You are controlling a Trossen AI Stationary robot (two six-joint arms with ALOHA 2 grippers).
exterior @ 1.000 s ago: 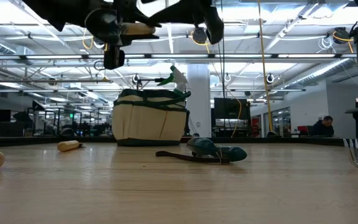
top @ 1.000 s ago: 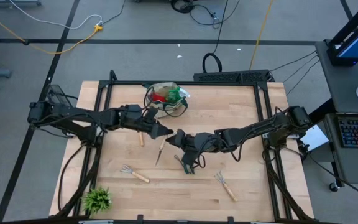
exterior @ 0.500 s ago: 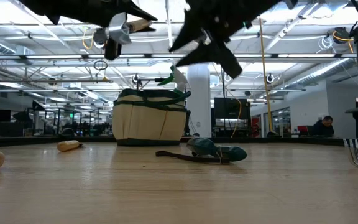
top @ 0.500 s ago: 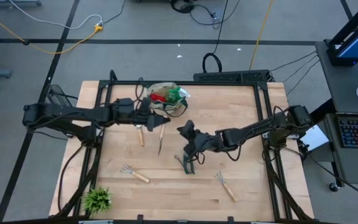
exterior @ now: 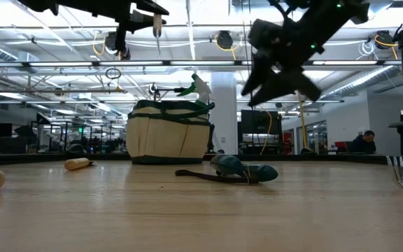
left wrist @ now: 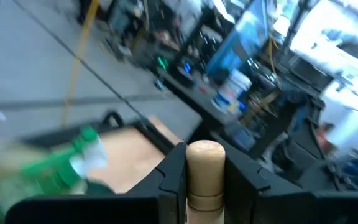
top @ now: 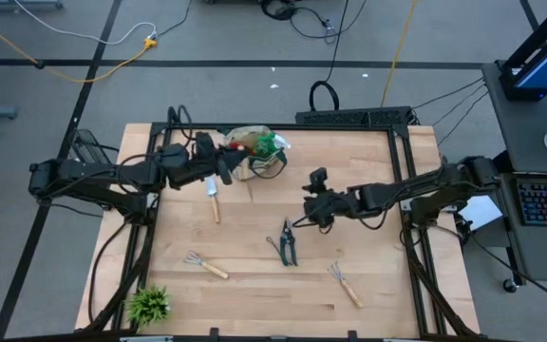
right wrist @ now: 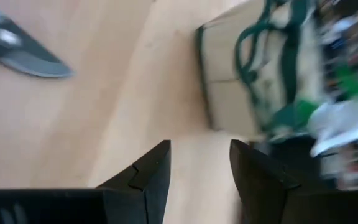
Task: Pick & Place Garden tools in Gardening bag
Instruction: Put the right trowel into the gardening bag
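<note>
We have our left gripper [left wrist: 204, 186] pinched on the wooden handle of a small garden tool [left wrist: 204, 169], carried high above the table; in the low view its metal end [exterior: 157, 26] hangs point-down from the fingers. The gardening bag [top: 251, 152] sits just beyond and a little to the inner side of this claw, its rim near but not yet under the tool. A green spray bottle [top: 272, 144] and something red already show inside it.

Our right gripper [right wrist: 197, 168] hovers with its fingers spread and nothing between them. The pruning shears [top: 287, 244] lie on the wood below and to the left of it, apart from the fingers, and the bag stands ahead of it.

We judge the step in hand to be the carry of this tool to the bag. The next move calls for bringing the left claw over the opening, keeping the metal end pointing down, clearing the dark green handles and the bottle, then letting go.

Two hand rakes [top: 204, 265] [top: 345, 284] and another wooden-handled tool [top: 214, 201] still lie on the table, so much remains.
</note>
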